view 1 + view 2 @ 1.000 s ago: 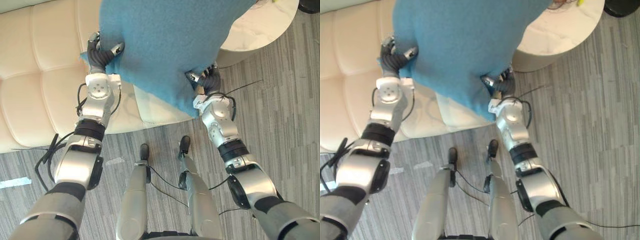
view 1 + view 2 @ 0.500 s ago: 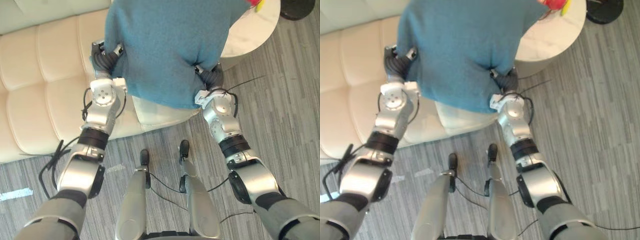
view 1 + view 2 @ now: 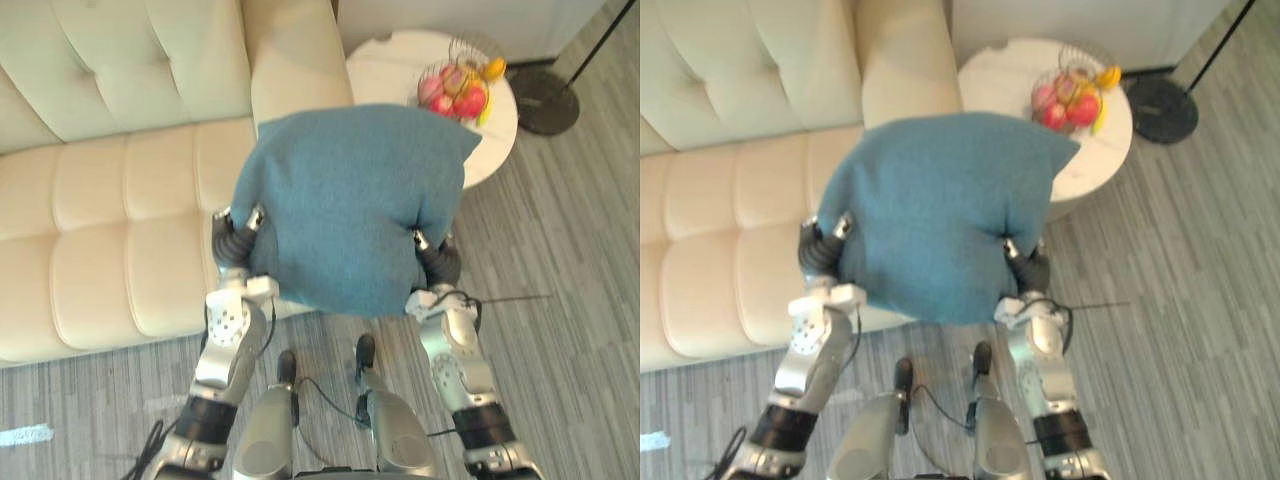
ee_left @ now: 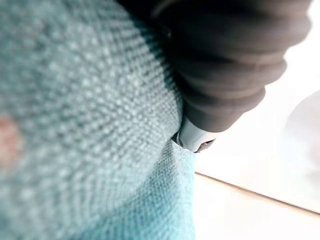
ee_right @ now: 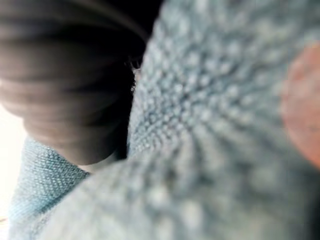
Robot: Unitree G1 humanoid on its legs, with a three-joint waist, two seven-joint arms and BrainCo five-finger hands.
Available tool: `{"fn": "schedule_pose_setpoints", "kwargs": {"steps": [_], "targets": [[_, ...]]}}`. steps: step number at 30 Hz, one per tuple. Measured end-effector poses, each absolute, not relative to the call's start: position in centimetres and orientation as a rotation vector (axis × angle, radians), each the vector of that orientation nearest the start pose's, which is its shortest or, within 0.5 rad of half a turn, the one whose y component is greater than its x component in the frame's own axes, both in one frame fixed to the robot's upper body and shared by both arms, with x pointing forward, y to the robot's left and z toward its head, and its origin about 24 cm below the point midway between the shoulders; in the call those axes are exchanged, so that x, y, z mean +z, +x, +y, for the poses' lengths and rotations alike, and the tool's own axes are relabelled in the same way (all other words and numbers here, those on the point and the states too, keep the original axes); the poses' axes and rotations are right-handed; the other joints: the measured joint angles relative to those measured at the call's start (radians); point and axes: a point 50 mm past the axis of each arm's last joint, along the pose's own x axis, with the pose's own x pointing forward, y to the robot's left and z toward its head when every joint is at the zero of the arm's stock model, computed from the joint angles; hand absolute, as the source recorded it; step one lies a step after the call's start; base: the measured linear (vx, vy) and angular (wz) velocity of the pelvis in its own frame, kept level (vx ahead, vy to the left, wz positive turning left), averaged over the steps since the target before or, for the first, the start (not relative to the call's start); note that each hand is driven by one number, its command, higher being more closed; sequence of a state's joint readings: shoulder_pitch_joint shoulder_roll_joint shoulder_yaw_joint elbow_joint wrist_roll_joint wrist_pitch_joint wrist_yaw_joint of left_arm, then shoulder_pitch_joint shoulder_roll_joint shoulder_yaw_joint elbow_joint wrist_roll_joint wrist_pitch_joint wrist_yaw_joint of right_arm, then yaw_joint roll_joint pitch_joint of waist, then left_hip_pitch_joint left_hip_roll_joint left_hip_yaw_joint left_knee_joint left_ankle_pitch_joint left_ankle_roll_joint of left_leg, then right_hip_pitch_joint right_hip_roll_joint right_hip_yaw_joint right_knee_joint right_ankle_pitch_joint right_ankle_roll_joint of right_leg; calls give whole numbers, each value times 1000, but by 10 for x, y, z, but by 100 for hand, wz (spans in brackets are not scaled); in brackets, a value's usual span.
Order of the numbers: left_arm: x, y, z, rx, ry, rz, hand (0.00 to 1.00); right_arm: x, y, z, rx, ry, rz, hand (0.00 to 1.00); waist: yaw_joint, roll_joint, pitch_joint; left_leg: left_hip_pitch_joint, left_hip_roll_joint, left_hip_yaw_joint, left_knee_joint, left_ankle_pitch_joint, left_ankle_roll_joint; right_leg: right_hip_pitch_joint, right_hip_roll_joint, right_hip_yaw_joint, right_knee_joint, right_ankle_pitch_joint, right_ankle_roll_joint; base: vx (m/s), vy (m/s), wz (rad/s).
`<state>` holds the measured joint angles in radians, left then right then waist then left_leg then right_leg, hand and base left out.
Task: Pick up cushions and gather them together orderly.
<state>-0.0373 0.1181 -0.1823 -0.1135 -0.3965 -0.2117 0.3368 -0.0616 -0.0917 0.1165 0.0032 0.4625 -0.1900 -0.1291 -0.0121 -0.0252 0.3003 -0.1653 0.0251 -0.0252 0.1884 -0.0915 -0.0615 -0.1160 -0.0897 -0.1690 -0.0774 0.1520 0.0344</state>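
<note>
The teal cushion (image 3: 355, 205) is held aloft between the left hand (image 3: 236, 243) and right hand (image 3: 437, 264) over the cream sofa (image 3: 110, 200), each hand's fingers mostly closed.

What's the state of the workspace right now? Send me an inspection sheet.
Surface: cream tufted sofa, its seat ahead of the robot.
Job's things: one blue cushion, held up in front of the sofa's end between both hands.
Clutter: a pale strip on the floor at the left.
Hands: left hand grips the cushion's left edge; right hand grips its right edge; the fabric puckers at both.
Cables: thin black ones along both arms and over the floor.
Surroundings: round white table beside the sofa's arm, carrying a wire fruit basket; dark lamp base on the grey striped floor.
</note>
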Motion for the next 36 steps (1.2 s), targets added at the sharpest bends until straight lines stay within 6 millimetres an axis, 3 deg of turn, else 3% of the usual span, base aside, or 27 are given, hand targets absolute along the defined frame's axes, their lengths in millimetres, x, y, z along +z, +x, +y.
{"fn": "schedule_pose_setpoints", "kwargs": {"steps": [6, 10, 14, 16, 18, 19, 20, 21, 22, 25, 26, 27, 28, 29, 30, 31, 32, 34, 36], "targets": [[69, 234, 144, 122, -379, -186, 100, 57, 246, -148, -23, 370, -152, 100, 13, 6, -49, 63, -6, -51, -18, -1, 0, 91, -8, -48, -2, -28, 3, 22, 7, 25], [63, 226, 139, 108, -387, -153, 100, 65, 238, -150, -28, 377, -189, 100, 14, 26, -65, 20, -18, -161, -10, 0, -8, 116, -22, -196, 31, -66, 0, -54, -17, 103], [61, 226, 132, 97, -431, -145, 100, 73, 246, -159, -80, 318, -230, 100, 26, 63, -89, -44, 106, 105, -9, 6, 10, 91, -60, -340, 107, -113, -1, -43, 6, 112], [57, 226, 131, 105, -441, -128, 100, 73, 252, -160, -86, 285, -232, 100, 23, 79, -102, -53, 133, 206, -6, 6, 14, 88, -94, -374, 118, -115, 2, 17, 125, 66], [52, 226, 127, 86, -454, -106, 100, 69, 252, -167, -119, 265, -215, 100, 19, 87, -109, -80, 174, 331, 106, -22, 95, 93, -148, -404, 127, -104, 20, 30, 256, 50], [48, 226, 123, 73, -459, -85, 100, 65, 251, -171, -140, 241, -199, 100, 9, 94, -114, -75, 218, 397, 159, -36, 112, 110, -174, -421, 120, -91, 47, 34, 339, 57], [43, 224, 116, 50, -469, -59, 100, 60, 248, -179, -169, 217, -182, 100, -7, 112, -135, -65, 268, 440, 174, -33, 87, 124, -186, -446, 107, -74, 80, 44, 324, 66], [41, 225, 113, 31, -472, -50, 100, 59, 246, -184, -188, 210, -177, 100, -17, 124, -144, -70, 260, 455, 183, -30, 12, 135, -201, -455, 101, -63, 102, 57, 403, 66], [39, 226, 110, 13, -469, -38, 100, 54, 246, -187, -209, 210, -154, 100, -21, 100, -147, -80, 208, 455, 199, -46, 20, 143, -245, -460, 83, -44, 112, 54, 360, 44], [30, 225, 117, 10, -425, -9, 100, 38, 246, -183, -214, 227, -82, 100, -8, 76, -156, -124, 174, 447, 315, -150, 45, 149, -299, -460, 100, -41, 97, 49, 468, 21], [26, 223, 120, 20, -419, 7, 100, 31, 245, -181, -215, 233, -50, 100, -1, 75, -156, -128, 157, 438, 341, -189, 57, 127, -334, -455, 176, -48, 71, 78, 410, 13], [24, 221, 121, 24, -418, 17, 100, 27, 245, -181, -215, 233, -27, 100, 1, 79, -155, -128, 144, 433, 341, -201, 69, 87, -368, -441, 269, -46, 18, 119, 508, 24], [21, 218, 122, 20, -414, 29, 100, 21, 245, -181, -213, 231, 6, 100, 2, 82, -154, -123, 117, 417, 325, -207, 85, 8, -401, -357, 416, -28, -95, 122, 409, 40], [19, 216, 123, 19, -405, 44, 100, 15, 243, -181, -215, 233, 33, 100, -4, 81, -152, -112, 105, 387, 307, -209, 97, -48, -386, -238, 531, -78, -104, 114, 263, 52], [17, 215, 124, 19, -399, 53, 100, 12, 241, -181, -217, 236, 48, 100, -11, 78, -152, -105, 100, 364, 295, -208, 104, -69, -354, -175, 590, -125, -83, 162, 138, 90], [15, 214, 125, 19, -389, 69, 100, 7, 237, -179, -213, 248, 65, 100, -27, 65, -146, -68, 76, 321, 245, -198, 121, -98, -253, -57, 688, -238, -32, 239, 107, 104], [12, 211, 127, 22, -380, 80, 100, 5, 236, -177, -208, 262, 71, 100, -34, 48, -139, -20, 52, 304, 192, -186, 139, -110, -163, -7, 706, -307, -27, 255, 87, 98], [11, 210, 127, 21, -375, 87, 100, 7, 236, -176, -204, 266, 65, 100, -36, 39, -142, 33, 21, 292, 143, -183, 133, -150, -74, -16, 679, -365, -32, 336, 44, 59], [13, 213, 125, 10, -362, 79, 100, 8, 236, -180, -206, 251, 59, 100, -40, 48, -141, 80, -1, 263, 99, -181, 121, -194, -3, -40, 596, -371, -38, 451, 15, 60]]}}
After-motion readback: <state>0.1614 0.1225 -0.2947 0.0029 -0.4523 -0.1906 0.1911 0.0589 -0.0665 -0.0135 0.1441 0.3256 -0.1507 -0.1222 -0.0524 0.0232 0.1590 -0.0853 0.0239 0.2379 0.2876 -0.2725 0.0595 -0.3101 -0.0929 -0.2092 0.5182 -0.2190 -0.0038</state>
